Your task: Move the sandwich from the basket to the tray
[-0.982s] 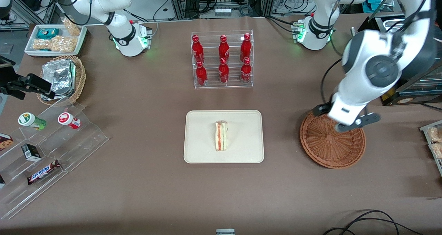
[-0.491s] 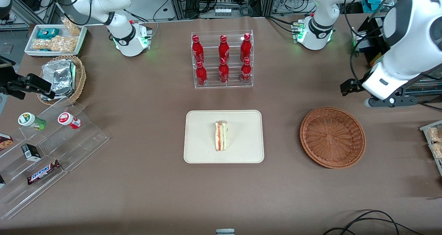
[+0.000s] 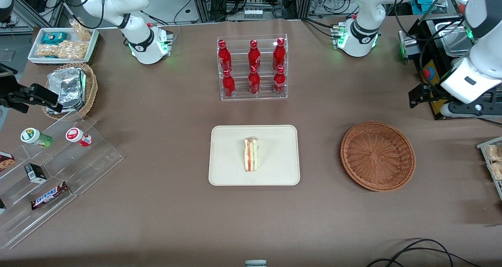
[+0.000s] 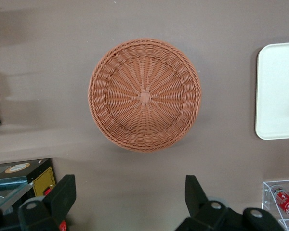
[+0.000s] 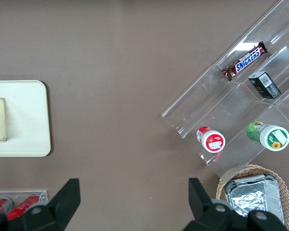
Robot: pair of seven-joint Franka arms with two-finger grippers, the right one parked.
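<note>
Brown paper covers the desk (image 3: 157,204) in the front view. At about 9 o'clock from the centre, toward the parked arm's end, stands a clear stepped display (image 3: 59,173) with two small cups, a dark box and a Snickers bar (image 3: 49,195). At 10 o'clock sits a light tan basket of foil packets (image 3: 70,88), with a white snack tray (image 3: 62,44) farther from the camera.

At the centre lies the cream tray (image 3: 254,155), flat on the desk. The sandwich (image 3: 251,154) rests on it near its middle, cut side showing red and green layers, clear of the rim. At 12 o'clock from the tray, farther from the camera, a clear rack holds six red bottles (image 3: 253,67).

At 3 o'clock from the tray, well apart from it, sits the reddish-brown woven basket (image 3: 377,155), with nothing in it.

At 2 o'clock from the basket, raised above the desk's edge at the working arm's end, hangs the pincer (image 3: 443,102). In the left wrist view the pincer (image 4: 127,197) is spread wide with nothing between its dark fingers (image 4: 195,192), looking down on the basket (image 4: 144,95) and a corner of the tray (image 4: 279,91).
</note>
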